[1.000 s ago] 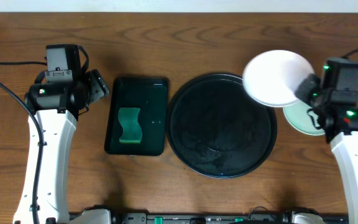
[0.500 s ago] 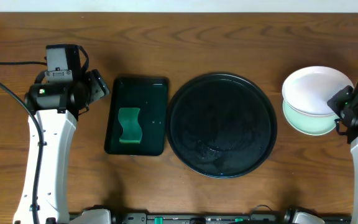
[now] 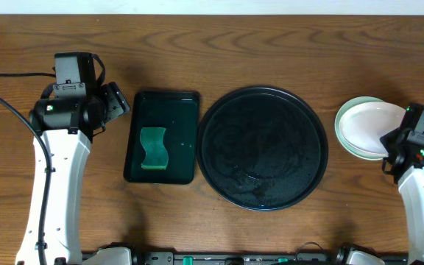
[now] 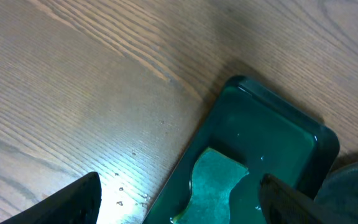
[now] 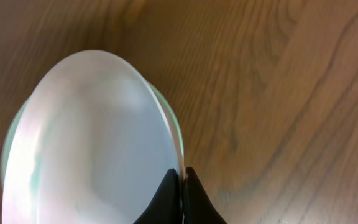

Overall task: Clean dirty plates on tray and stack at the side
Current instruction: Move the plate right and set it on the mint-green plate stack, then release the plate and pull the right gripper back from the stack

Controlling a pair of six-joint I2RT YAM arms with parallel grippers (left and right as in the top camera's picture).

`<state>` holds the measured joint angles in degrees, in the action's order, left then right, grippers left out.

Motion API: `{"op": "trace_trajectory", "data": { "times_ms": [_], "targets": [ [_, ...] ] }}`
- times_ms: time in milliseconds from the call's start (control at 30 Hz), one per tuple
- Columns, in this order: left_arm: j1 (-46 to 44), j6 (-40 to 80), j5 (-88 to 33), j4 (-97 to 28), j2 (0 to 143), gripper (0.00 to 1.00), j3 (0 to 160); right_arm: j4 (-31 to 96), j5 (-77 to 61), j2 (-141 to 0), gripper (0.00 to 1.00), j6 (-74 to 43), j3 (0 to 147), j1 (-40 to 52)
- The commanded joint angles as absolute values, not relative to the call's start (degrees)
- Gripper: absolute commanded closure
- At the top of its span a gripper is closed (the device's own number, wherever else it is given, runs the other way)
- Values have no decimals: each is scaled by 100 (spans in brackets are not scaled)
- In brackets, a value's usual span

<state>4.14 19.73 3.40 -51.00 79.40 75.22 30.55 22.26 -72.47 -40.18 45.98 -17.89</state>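
Brown wood-grain surface carries everything. At 3 o'clock from the round black tray (image 3: pixel 263 147), which holds no plates, the white plate (image 3: pixel 370 126) is held tilted over a mint plate (image 3: pixel 339 129), off-centre so that mint rim shows at 9 o'clock. The right pincer (image 5: pixel 182 180) is clamped on the white plate's rim near 4 o'clock. If it lets go before the plate seats flat, the plate could slide or clatter. If it pulls away while gripping, both plates could be dragged. At 9 o'clock from the tray, the left pincer (image 4: pixel 179 196) hangs spread wide beside the rectangular tray (image 3: pixel 186 110) and sponge (image 3: pixel 153 147), posing little risk.
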Motion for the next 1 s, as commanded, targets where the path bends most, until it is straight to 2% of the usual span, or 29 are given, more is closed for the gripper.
{"op": "trace_trajectory", "data": {
  "times_ms": [0, 433, 967],
  "targets": [
    [438, 2038, 432, -5113, 7942, 19, 7588, 2729, 2543, -7168, 99, -4213, 4359, -1835],
    [438, 2040, 432, -5113, 7942, 19, 7588, 1374, 2536, -7279, 99, -4327, 3516, -1835],
    [438, 2040, 432, -5113, 7942, 19, 7588, 777, 2283, -8143, 99, -4324, 3459, -1833]
  ]
}}
